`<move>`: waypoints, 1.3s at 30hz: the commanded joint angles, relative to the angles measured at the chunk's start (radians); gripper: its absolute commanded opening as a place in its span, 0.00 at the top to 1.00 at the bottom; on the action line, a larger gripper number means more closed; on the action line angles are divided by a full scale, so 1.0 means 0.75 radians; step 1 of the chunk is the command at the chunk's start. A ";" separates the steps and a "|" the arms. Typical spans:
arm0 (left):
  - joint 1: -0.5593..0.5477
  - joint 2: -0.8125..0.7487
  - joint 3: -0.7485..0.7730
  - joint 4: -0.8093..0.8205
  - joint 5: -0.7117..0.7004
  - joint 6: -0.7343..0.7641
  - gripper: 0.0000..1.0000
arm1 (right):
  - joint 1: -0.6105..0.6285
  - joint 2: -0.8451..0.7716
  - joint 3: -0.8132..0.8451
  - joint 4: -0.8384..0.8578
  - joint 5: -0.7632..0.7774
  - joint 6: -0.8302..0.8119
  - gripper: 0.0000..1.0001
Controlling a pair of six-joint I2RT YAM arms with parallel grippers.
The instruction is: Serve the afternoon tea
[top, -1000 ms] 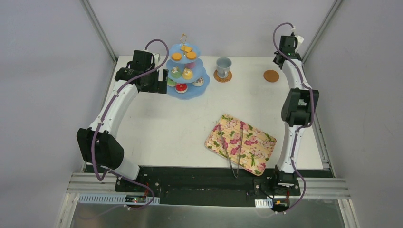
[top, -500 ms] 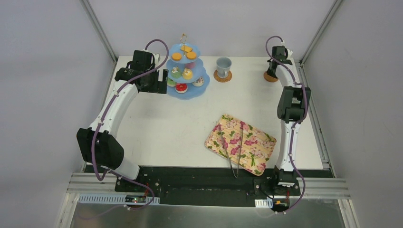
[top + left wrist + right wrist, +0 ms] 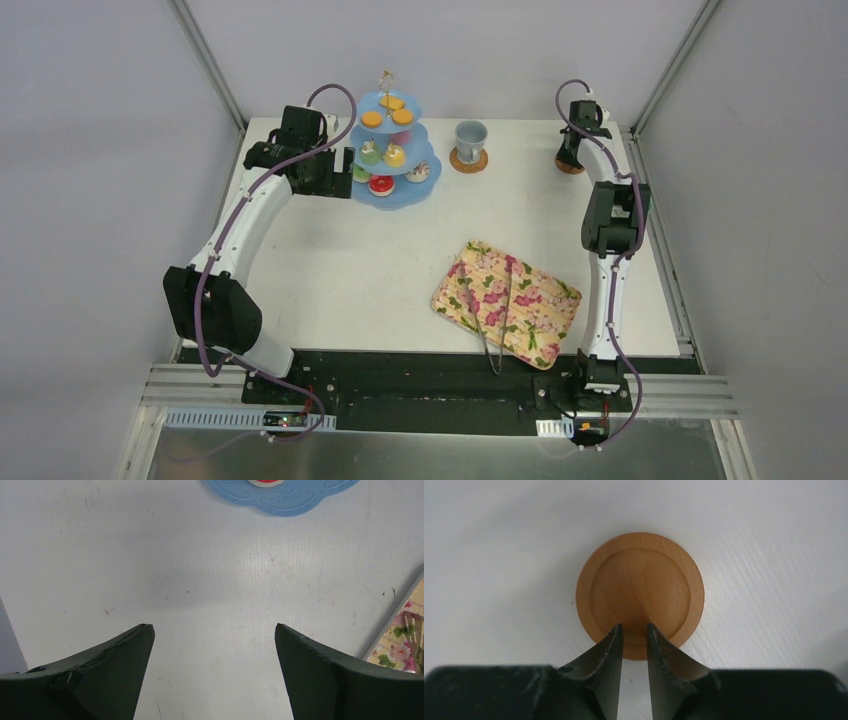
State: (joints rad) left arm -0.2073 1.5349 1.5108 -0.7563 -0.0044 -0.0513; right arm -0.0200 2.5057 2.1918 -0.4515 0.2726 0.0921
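Observation:
The afternoon tea sweets [image 3: 385,150] sit on a blue three-tier stand [image 3: 420,190] at the back: orange biscuits [image 3: 372,119] on top, small cupcakes in the middle, a red iced donut [image 3: 381,184] at the bottom. My left gripper [image 3: 347,165] hangs just left of the stand, open and empty [image 3: 214,626]; the stand's base [image 3: 300,500] lies ahead of it. My right gripper [image 3: 634,626] is at the back right, jaws a narrow gap apart, tips over the near rim of a round wooden coaster [image 3: 640,592], holding nothing.
A grey cup [image 3: 470,137] stands on a second coaster [image 3: 468,160] right of the stand. A flowered tray [image 3: 540,310] with metal tongs [image 3: 490,320] across it lies near the front right; its corner [image 3: 400,640] shows in the left wrist view.
My right arm has come down to the coaster. Its jaws closed slightly. The left arm has not moved.

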 commanded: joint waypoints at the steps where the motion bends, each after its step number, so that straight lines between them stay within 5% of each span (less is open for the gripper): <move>1: 0.017 -0.003 0.049 -0.010 0.004 0.025 0.04 | 0.012 0.003 0.029 -0.077 -0.031 -0.009 0.74; 20: 0.017 -0.034 0.015 -0.002 0.004 0.017 0.05 | 0.311 -0.310 -0.388 -0.271 -0.306 0.157 0.75; 30: 0.017 -0.050 0.004 0.001 0.033 0.015 0.05 | 0.430 -0.497 -0.762 0.032 -0.560 0.278 0.76; 39: 0.017 -0.050 0.006 0.002 0.050 0.006 0.05 | 0.485 -0.396 -0.695 0.212 -0.747 0.304 0.75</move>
State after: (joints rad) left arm -0.2073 1.5352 1.5116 -0.7555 0.0200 -0.0517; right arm 0.3153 2.1700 1.6291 -0.3435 -0.1989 0.2882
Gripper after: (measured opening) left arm 0.952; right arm 0.251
